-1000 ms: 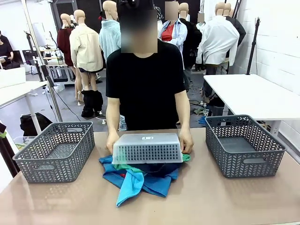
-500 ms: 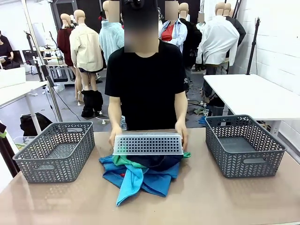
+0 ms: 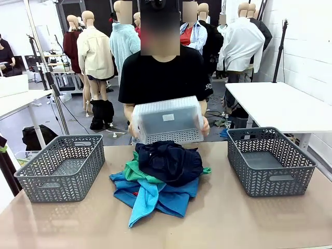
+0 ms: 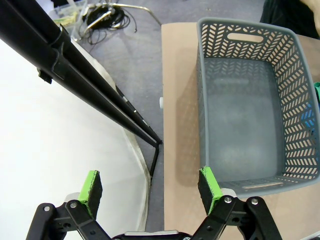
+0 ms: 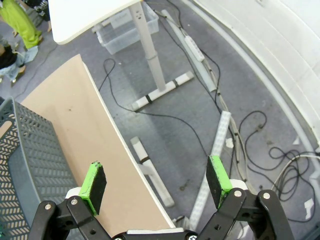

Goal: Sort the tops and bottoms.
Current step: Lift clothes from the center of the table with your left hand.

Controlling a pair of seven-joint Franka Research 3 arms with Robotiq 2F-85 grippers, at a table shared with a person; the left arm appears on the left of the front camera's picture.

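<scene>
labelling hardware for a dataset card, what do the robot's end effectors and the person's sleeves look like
Both the left end effector and the right end effector have black linkage fingers with silver pivot pins and bright green pads. The person wears a black short-sleeved T-shirt with small white print on one sleeve.

Left gripper [image 4: 150,189]: jaws spread wide, green pads [image 4: 91,189] well apart with nothing between them, pointing steeply downward.
Right gripper [image 5: 156,183]: jaws spread wide too, pads bare, nothing gripped, pointing steeply downward.
Person's right hand [image 3: 133,124]: raised to chest height, pressed against one end of a clear box [image 3: 167,120].
Person's left hand [image 3: 204,126]: level with the other hand, on the opposite end, fingers curled round the edge.
Person's forearms: bent up at the elbows, close to the body.
</scene>
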